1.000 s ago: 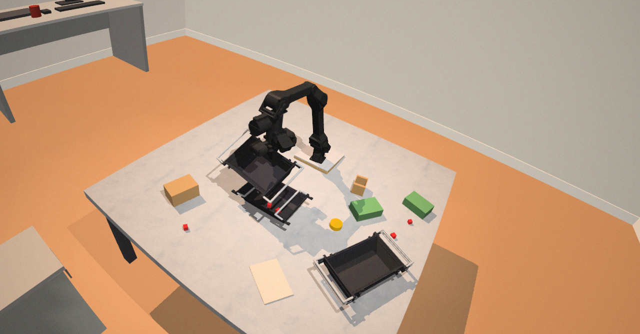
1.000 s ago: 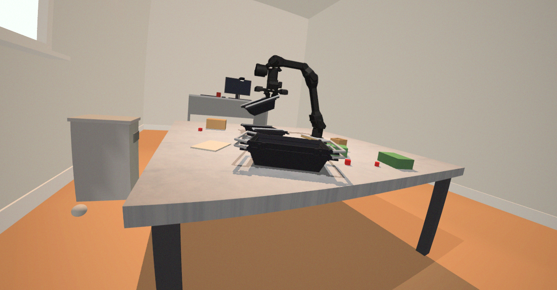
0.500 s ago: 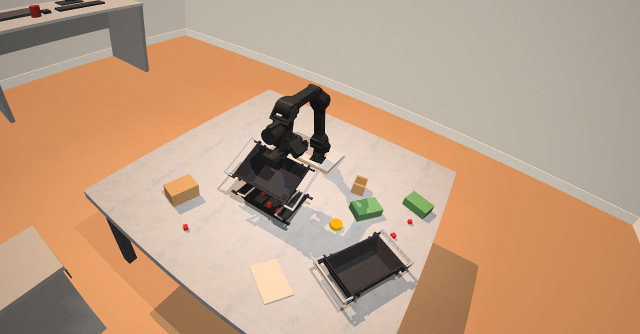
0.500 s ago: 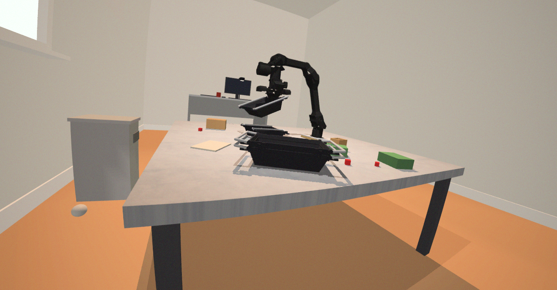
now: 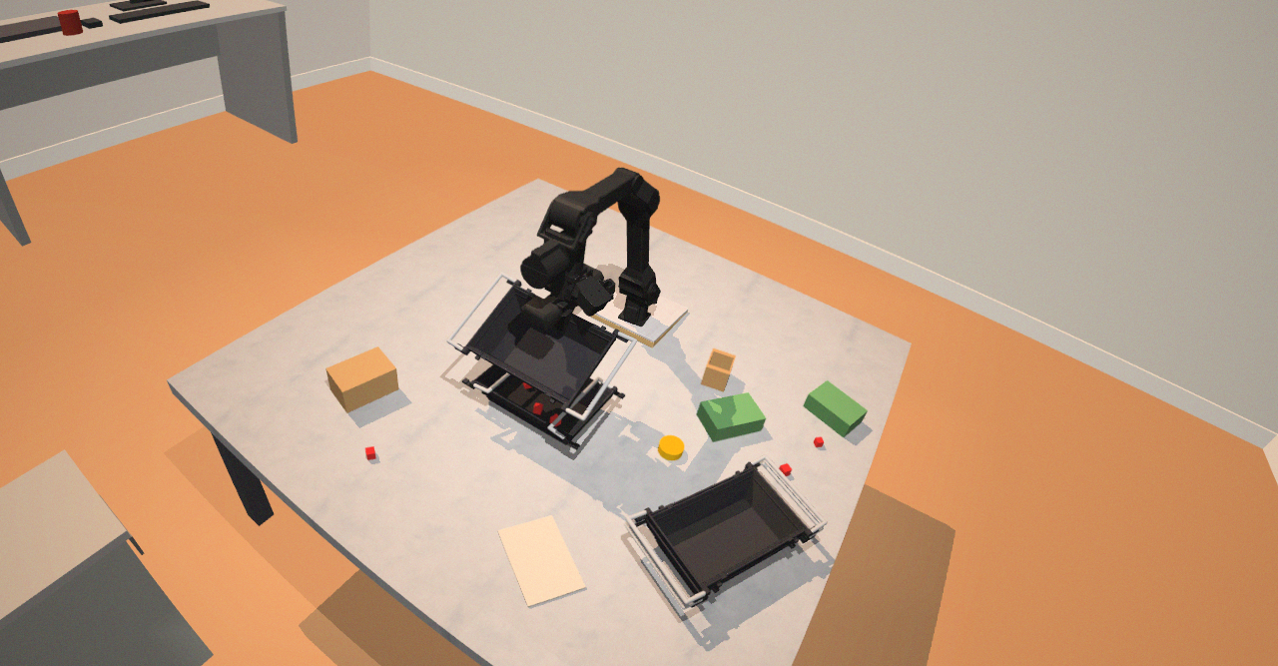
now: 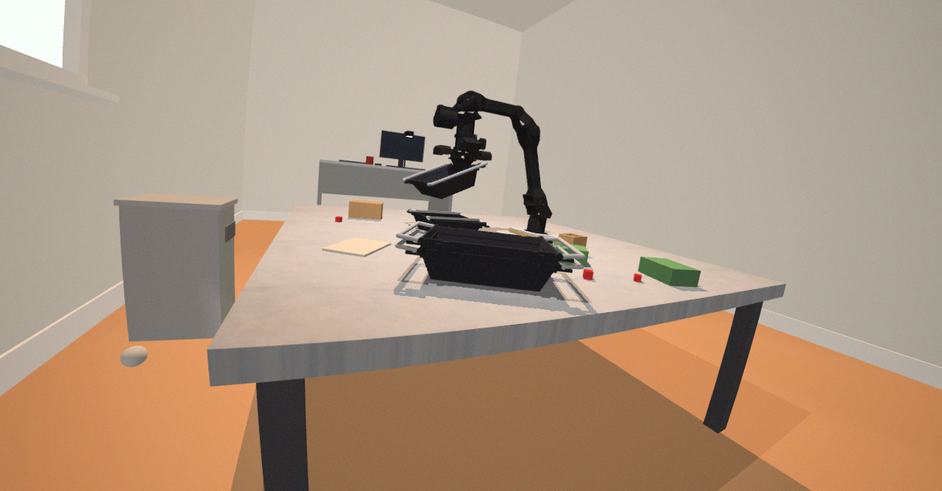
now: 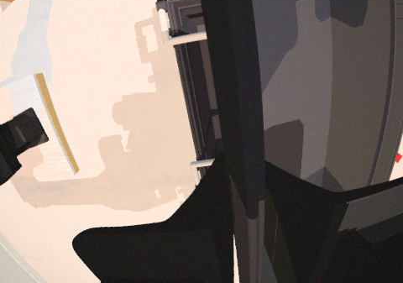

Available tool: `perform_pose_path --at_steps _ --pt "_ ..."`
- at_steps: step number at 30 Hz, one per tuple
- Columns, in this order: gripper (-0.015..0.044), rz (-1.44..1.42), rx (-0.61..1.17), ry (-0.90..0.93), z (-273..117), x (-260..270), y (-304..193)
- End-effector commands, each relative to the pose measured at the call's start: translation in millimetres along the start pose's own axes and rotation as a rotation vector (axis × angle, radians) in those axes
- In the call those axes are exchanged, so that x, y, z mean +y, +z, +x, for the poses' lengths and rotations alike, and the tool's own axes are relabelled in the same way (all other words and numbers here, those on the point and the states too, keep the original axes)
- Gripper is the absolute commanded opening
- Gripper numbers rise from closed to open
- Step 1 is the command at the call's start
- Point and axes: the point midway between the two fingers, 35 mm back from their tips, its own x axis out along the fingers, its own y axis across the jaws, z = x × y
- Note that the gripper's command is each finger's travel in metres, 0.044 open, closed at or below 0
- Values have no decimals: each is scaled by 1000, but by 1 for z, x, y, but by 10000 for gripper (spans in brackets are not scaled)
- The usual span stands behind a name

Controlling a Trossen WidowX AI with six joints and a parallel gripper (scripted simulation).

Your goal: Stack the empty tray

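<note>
My gripper [image 5: 564, 317] [image 6: 463, 163] [image 7: 232, 158] is shut on a long wall of the empty black tray [image 5: 527, 348] [image 6: 442, 182] [image 7: 312, 86]. This tray is in the air and clearly tilted, its free side lower in the top view. Its white wire bars stand out at its ends. Below it the loaded black tray [image 5: 511, 409] [image 6: 454, 224] [image 7: 189, 86] stands on the table, partly hidden. Red blocks [image 5: 537, 408] show inside it. Its two bars lie inward across its top; parts show in the wrist view. The exterior view shows a gap between the trays.
Another empty black tray [image 5: 728, 528] [image 6: 490, 260], bars out, stands near the table's edge. Around are green blocks [image 5: 835, 407] [image 6: 668, 270], a yellow disc [image 5: 671, 446], an orange block [image 5: 361, 377] [image 6: 365, 210], a cream sheet [image 5: 542, 561] [image 6: 356, 246] and loose red cubes.
</note>
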Motion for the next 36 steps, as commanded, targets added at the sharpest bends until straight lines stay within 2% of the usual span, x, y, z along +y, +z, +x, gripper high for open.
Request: perform_pose_path --at_steps 1,36 --pt "0 -5 0 -16 -4 -1 0" --pt "0 -5 0 -15 5 -2 1"
